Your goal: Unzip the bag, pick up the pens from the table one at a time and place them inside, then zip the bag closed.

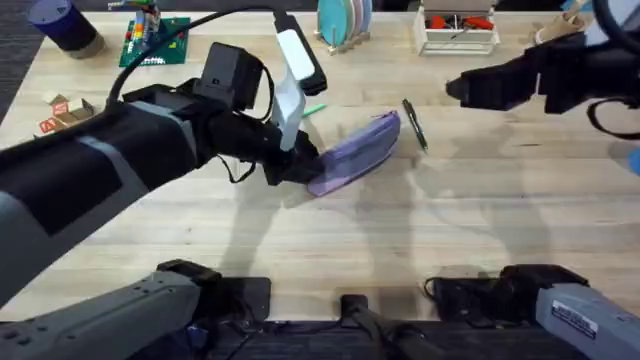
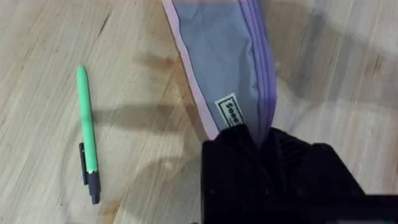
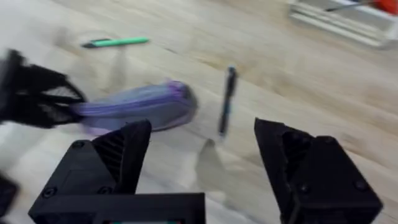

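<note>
The lavender bag (image 1: 358, 148) lies slanted in the middle of the table (image 1: 420, 230). My left gripper (image 1: 300, 165) is shut on the bag's near-left end; in the left wrist view the black fingers (image 2: 249, 149) pinch the fabric of the bag (image 2: 224, 68) just past its label. The green pen (image 1: 313, 108) lies behind the bag, partly hidden by the left arm, and shows fully in the left wrist view (image 2: 87, 134). The black pen (image 1: 414, 125) rests just right of the bag. My right gripper (image 1: 455, 88) hovers open behind and to the right of the black pen (image 3: 227, 99), holding nothing.
Along the table's back edge stand a dark purple cup (image 1: 60, 25), a green board (image 1: 155, 40), a rack of discs (image 1: 345, 20) and a white tray (image 1: 458, 30). A few small wooden blocks sit at the left. Bare wood stretches in front of the bag.
</note>
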Robot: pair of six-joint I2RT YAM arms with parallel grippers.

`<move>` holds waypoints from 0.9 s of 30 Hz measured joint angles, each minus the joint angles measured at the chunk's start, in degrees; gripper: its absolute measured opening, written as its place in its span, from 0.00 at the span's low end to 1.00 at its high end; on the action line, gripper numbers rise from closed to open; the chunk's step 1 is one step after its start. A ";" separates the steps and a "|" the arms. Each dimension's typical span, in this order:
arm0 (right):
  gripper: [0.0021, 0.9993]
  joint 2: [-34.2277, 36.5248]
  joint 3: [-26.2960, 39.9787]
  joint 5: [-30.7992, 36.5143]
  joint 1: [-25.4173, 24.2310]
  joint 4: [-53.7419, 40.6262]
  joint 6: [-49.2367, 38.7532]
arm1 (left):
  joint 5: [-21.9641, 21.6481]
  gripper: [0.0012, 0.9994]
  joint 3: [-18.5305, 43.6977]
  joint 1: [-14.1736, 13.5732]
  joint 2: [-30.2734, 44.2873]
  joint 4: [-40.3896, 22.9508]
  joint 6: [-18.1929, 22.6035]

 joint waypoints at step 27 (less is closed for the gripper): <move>1.00 35.52 37.34 0.40 2.80 -24.05 6.10 | 0.00 0.04 0.00 0.00 -0.01 0.07 0.00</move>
